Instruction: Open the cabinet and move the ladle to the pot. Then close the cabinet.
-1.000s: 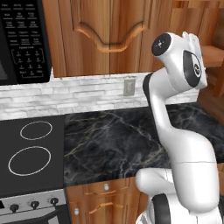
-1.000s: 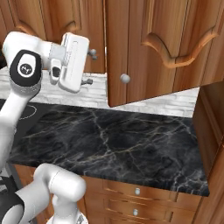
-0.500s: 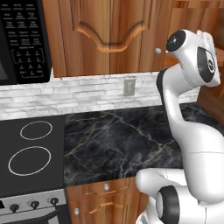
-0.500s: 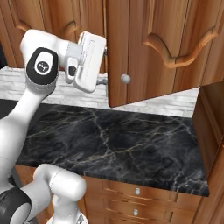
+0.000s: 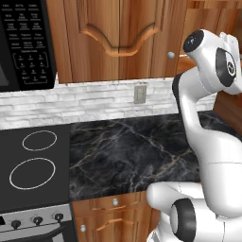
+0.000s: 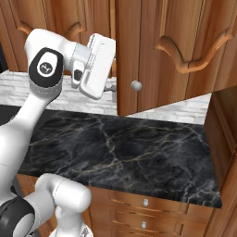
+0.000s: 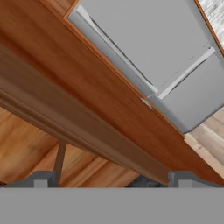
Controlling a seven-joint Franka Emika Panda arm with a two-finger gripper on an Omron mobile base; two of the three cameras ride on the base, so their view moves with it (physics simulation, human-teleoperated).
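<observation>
Two base views show the white arm (image 5: 208, 137) rising from the base, bending at a high elbow and reaching up toward the wall cabinet (image 6: 166, 46) above the dark marble table (image 6: 125, 148). In the right base view the hand (image 6: 95, 65) sits level with the lower part of the cabinet door, tilted, pointing at the door's edge beside the small round knob (image 6: 136, 85). The door there stands swung partly out from the cabinet front, its lower edge hanging over the table. In the left base view the wrist (image 5: 222, 61) is up at the right, just beside another knob (image 5: 170, 55), with the arched door (image 5: 120, 35) to its left and the black microwave (image 5: 23, 42) further left over the stove (image 5: 33, 160). A wall socket (image 5: 139, 94) sits on the white brick wall below the cabinet. In the hand view the two finger tips (image 7: 41, 179) stand wide apart with nothing between them; the jaws are fully open and hold nothing. Ahead of them runs the wooden edge of the cabinet door (image 7: 87, 105) on a slant, with grey panels (image 7: 148, 43) beyond it.
</observation>
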